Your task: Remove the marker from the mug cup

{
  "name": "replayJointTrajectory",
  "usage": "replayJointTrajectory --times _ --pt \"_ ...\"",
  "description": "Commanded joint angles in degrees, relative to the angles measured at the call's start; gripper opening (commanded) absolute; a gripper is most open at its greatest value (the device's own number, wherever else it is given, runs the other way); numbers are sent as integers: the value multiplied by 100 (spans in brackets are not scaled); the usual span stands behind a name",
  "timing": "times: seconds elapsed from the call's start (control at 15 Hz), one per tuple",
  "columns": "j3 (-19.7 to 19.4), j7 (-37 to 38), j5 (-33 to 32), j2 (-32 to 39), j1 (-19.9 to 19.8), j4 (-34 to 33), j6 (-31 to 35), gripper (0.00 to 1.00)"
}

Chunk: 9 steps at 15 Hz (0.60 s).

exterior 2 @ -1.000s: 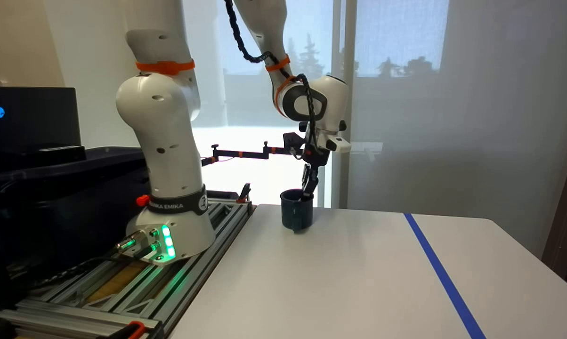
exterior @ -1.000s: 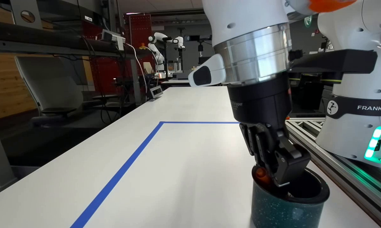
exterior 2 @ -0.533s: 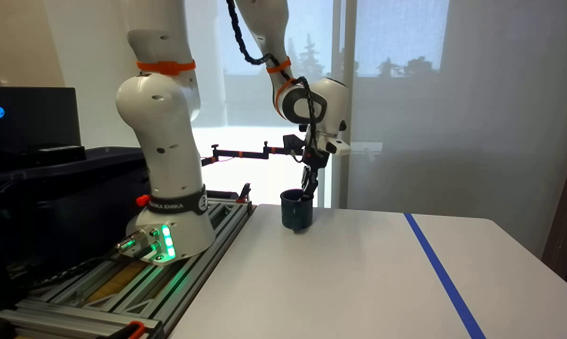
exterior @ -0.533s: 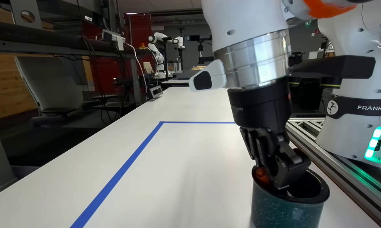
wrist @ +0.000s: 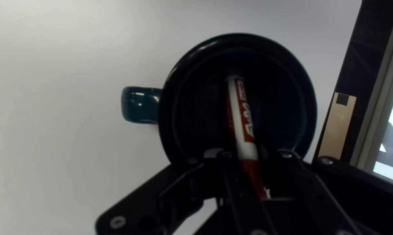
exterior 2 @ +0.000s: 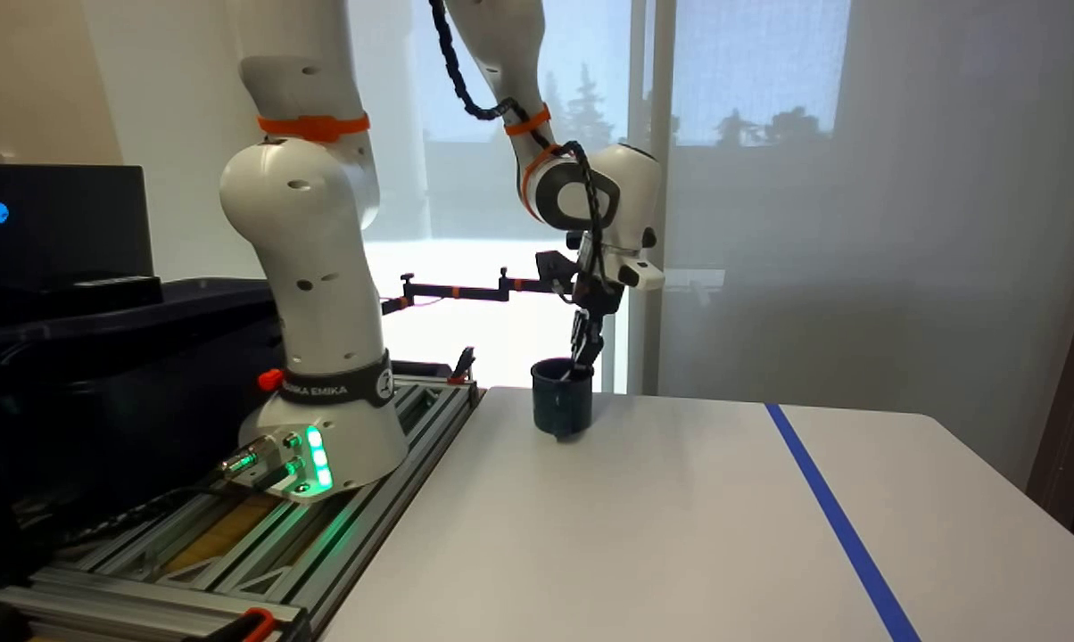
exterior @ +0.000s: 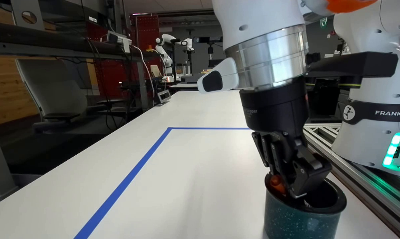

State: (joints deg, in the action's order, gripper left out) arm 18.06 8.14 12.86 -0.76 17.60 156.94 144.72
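The mug cup [exterior: 301,220] stands upright on the white table near the robot base. It also shows in an exterior view [exterior 2: 562,406] and in the wrist view [wrist: 304,98], where its handle points left. The marker [wrist: 237,111] leans inside the mug, with a white and red body and a red end towards my gripper. Its red-orange end shows above the rim in an exterior view [exterior: 277,184]. My gripper [wrist: 250,153] reaches down at the mug mouth, with its fingers close on both sides of the marker. The fingertips are dark and partly hidden.
The white table [exterior: 203,186] carries blue tape lines [exterior 2: 845,526]. The robot base [exterior 2: 332,446] and its metal rail frame [exterior 2: 394,526] stand close beside the mug. The dark table edge and frame show at the right in the wrist view [wrist: 359,68].
My gripper dips a little, then comes up slightly and shifts towards the base. The marker's red end shifts slightly with it, and more of its pale part shows. The mug stays in place.
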Motion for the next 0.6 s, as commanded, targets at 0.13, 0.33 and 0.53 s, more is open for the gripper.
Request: replayJointTrajectory --times 0.13,0.33,0.53 --pt "26 13 106 -647 84 5 -774 5" --pt "-9 -61 218 -1077 114 188 -1012 5" --pt "-60 -23 151 -1382 93 144 -1279 5"
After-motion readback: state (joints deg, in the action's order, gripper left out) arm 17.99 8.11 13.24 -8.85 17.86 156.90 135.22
